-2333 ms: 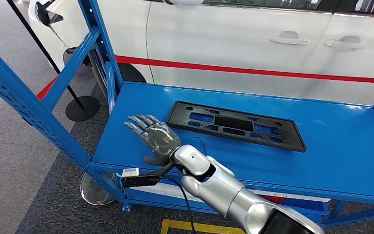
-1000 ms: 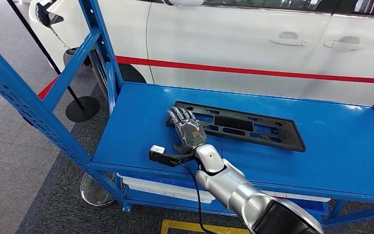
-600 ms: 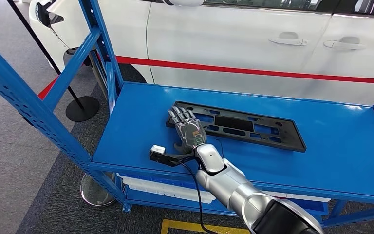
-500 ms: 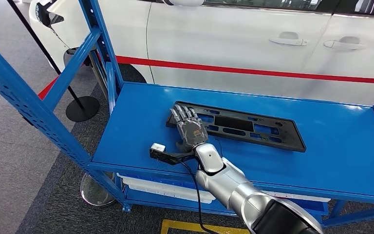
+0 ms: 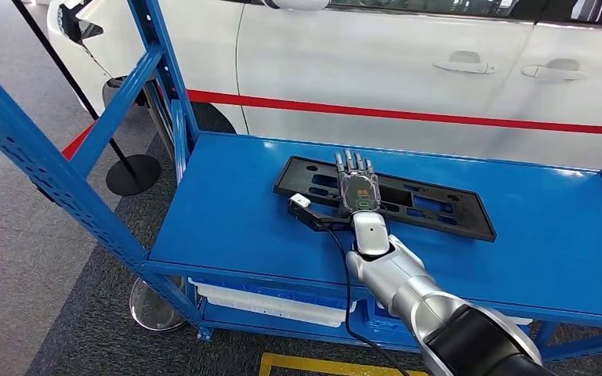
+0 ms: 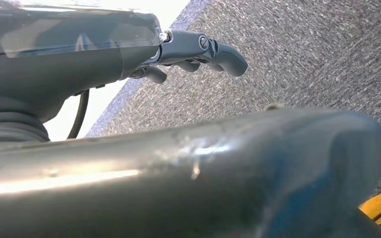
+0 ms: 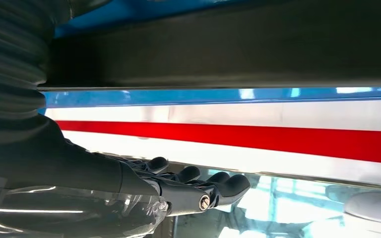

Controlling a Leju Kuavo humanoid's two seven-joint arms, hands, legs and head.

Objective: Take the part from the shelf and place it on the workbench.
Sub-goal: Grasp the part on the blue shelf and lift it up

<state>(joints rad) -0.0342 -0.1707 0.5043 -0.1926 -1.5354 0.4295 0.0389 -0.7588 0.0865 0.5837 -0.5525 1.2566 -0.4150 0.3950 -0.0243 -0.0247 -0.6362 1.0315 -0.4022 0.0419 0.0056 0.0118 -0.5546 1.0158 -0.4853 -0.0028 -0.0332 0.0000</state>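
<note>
The long black plastic frame-like part (image 5: 384, 197) lies flat on the blue metal shelf (image 5: 227, 211), long axis running left to right. The right hand (image 5: 357, 190) is flat over its middle, fingers (image 5: 353, 163) extended, grasping nothing (contact unclear). The left hand (image 6: 188, 54) hangs over the floor, curled, empty.
</note>
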